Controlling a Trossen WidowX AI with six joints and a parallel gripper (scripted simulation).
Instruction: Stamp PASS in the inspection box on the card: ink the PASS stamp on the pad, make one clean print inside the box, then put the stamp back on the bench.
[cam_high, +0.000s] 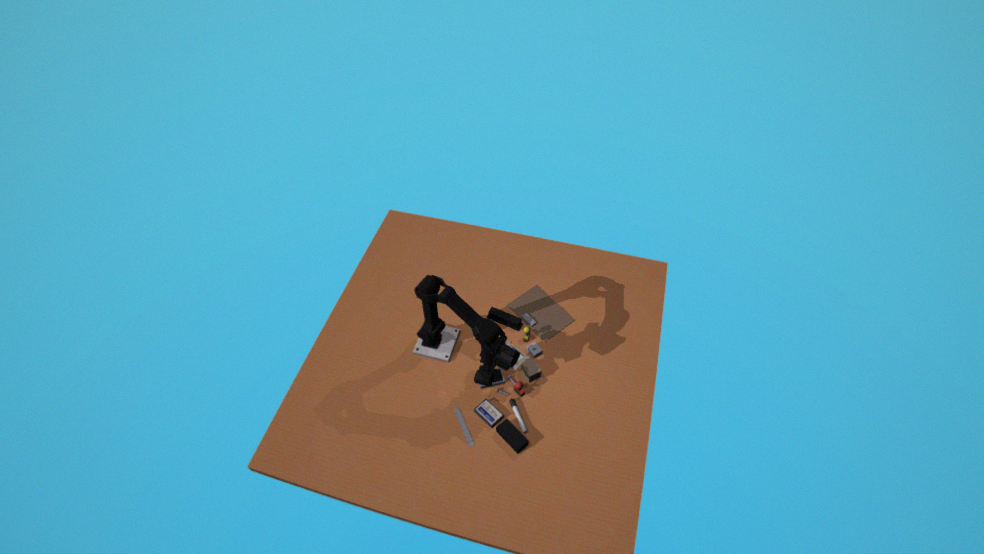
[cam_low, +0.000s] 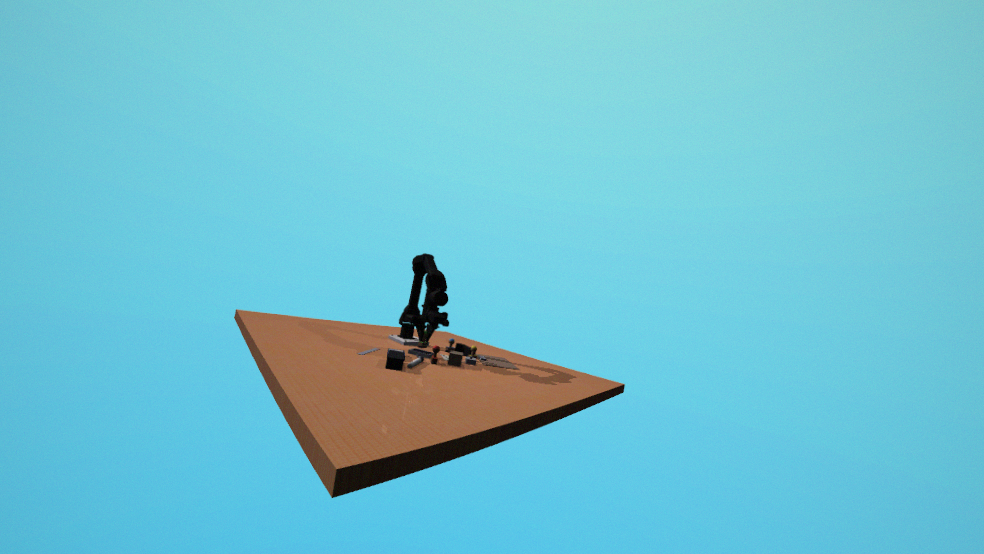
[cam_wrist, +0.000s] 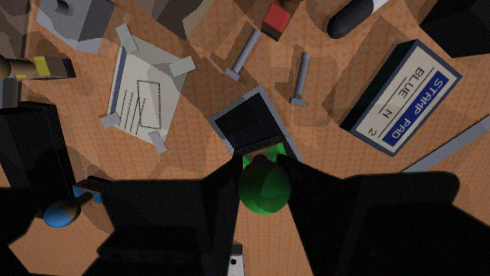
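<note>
The bench (cam_high: 385, 440) (cam_low: 440, 412) (cam_wrist: 170, 167) looks like wood, orange-brown with fine grain lines and a low sheen. The card (cam_wrist: 131, 107) looks like matt paper. The stamp's round green knob (cam_wrist: 264, 191) looks smooth and faintly glossy, like plastic or painted wood; which of them cannot be told. The gripper (cam_wrist: 259, 160) has matt black, plastic-looking fingers. Two bolts (cam_wrist: 246, 52) (cam_wrist: 301, 77) look like dull grey metal, and so does the ruler (cam_high: 464, 427) (cam_wrist: 450, 144). The ink pad's dark surface (cam_wrist: 247, 121) looks matt, within a smooth grey rim.
</note>
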